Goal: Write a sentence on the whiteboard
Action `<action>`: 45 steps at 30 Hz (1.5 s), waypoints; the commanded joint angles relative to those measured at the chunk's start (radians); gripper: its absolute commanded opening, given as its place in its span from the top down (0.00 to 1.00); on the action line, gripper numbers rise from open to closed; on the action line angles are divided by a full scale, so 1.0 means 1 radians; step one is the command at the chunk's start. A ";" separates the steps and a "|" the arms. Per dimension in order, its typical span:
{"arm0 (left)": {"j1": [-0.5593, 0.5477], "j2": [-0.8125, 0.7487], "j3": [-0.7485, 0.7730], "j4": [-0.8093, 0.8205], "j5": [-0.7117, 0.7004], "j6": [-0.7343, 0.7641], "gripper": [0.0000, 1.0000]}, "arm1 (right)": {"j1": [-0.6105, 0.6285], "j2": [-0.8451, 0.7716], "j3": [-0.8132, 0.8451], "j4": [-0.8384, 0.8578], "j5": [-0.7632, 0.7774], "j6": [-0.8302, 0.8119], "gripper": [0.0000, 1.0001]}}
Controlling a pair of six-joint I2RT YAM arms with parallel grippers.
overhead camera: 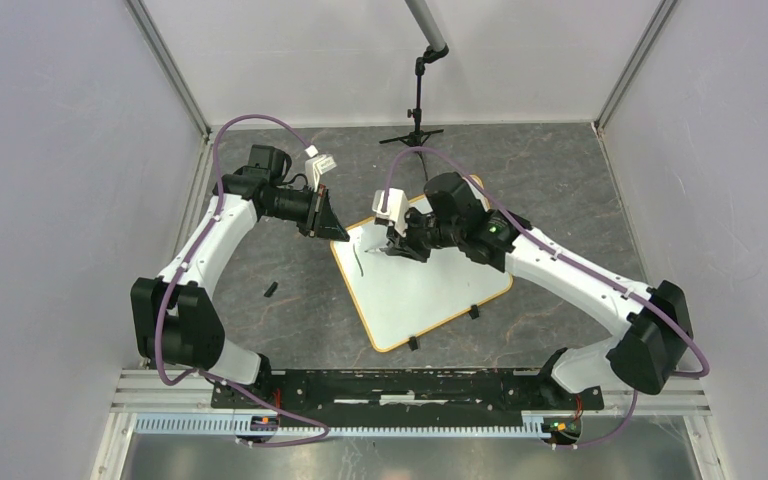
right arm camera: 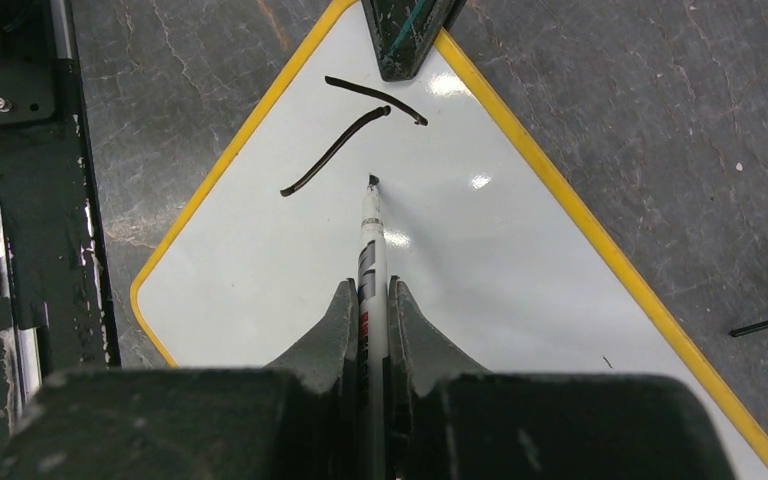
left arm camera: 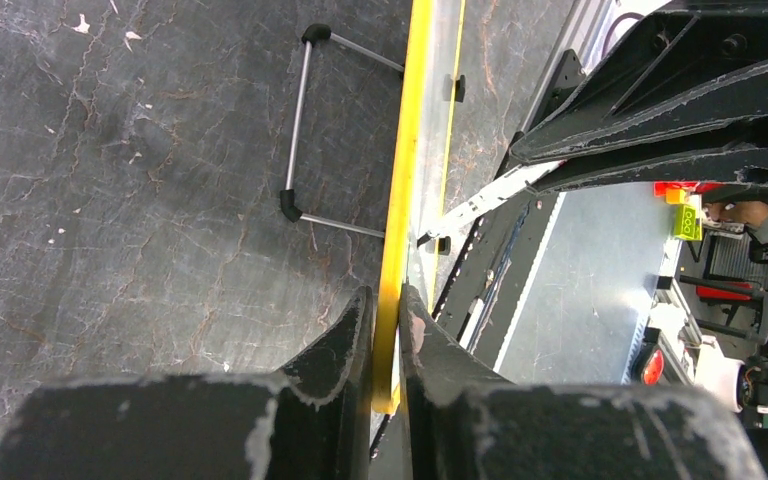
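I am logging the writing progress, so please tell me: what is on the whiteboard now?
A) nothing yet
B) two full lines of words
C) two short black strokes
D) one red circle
C: the right wrist view shows only two short black strokes on the whiteboard, just beyond the marker tip.

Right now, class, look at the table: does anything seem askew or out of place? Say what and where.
The whiteboard sits askew, turned diagonal to the edges of the table, its left corner pinched between the left fingers. A small black piece lies loose on the table left of it; what it is cannot be told.
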 commanded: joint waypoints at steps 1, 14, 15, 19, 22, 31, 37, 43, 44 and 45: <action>-0.002 -0.016 0.020 -0.006 -0.014 0.055 0.98 | 0.002 0.017 0.043 0.024 -0.017 0.002 1.00; -0.002 -0.020 0.016 -0.005 -0.016 0.057 0.98 | 0.012 -0.008 -0.009 -0.029 -0.027 -0.039 1.00; -0.002 -0.020 0.016 -0.005 -0.016 0.057 0.98 | 0.012 -0.011 -0.011 -0.034 -0.027 -0.041 1.00; -0.002 -0.019 0.016 -0.005 -0.016 0.057 0.98 | 0.012 -0.020 -0.015 -0.055 -0.019 -0.055 1.00; -0.002 -0.017 0.016 -0.005 -0.014 0.058 0.98 | 0.011 -0.029 -0.015 -0.065 0.004 -0.064 1.00; -0.002 -0.021 0.016 -0.005 -0.013 0.057 0.97 | -0.011 -0.028 0.016 -0.052 0.053 -0.056 1.00; -0.002 -0.023 0.015 -0.006 -0.013 0.058 0.98 | -0.012 -0.021 0.040 -0.021 0.071 -0.033 1.00; -0.002 -0.023 0.015 -0.005 -0.011 0.058 0.98 | -0.012 -0.015 0.048 -0.001 0.074 -0.013 1.00; -0.002 -0.022 0.013 -0.005 -0.011 0.059 0.98 | -0.012 -0.014 0.050 0.002 0.075 -0.012 1.00; -0.002 -0.022 0.013 -0.006 -0.011 0.059 0.98 | -0.012 -0.014 0.051 0.004 0.074 -0.010 1.00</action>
